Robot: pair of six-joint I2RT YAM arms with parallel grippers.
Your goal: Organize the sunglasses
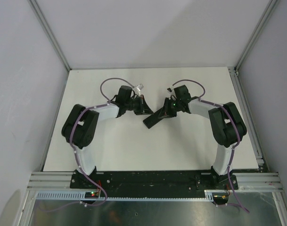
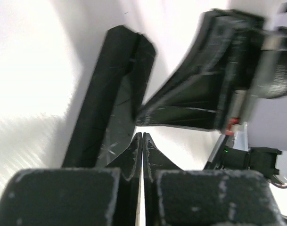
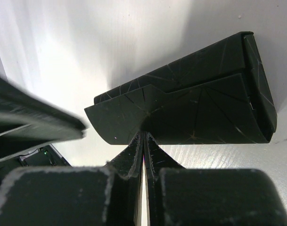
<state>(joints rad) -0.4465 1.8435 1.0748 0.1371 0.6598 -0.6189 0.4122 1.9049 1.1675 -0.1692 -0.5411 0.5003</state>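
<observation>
The black case (image 1: 151, 120) lies slanted at the table's middle between both grippers. In the right wrist view the case (image 3: 195, 94) shows its curved front flap, and my right gripper (image 3: 144, 134) is shut with its tips pinched on the flap's lower edge. My left gripper (image 2: 142, 135) is shut with nothing seen between its fingers; it is close to one end of the case (image 2: 110, 94), just beside the right gripper's fingers (image 2: 195, 94). From above, the left gripper (image 1: 144, 107) and right gripper (image 1: 163, 114) nearly meet. The sunglasses are not in view.
A small pale, clear-looking thing (image 1: 140, 87) is part of the left gripper. The white table top (image 1: 110, 146) is bounded by grey walls and aluminium rails. The left gripper's blurred finger (image 3: 30, 127) fills the left side of the right wrist view.
</observation>
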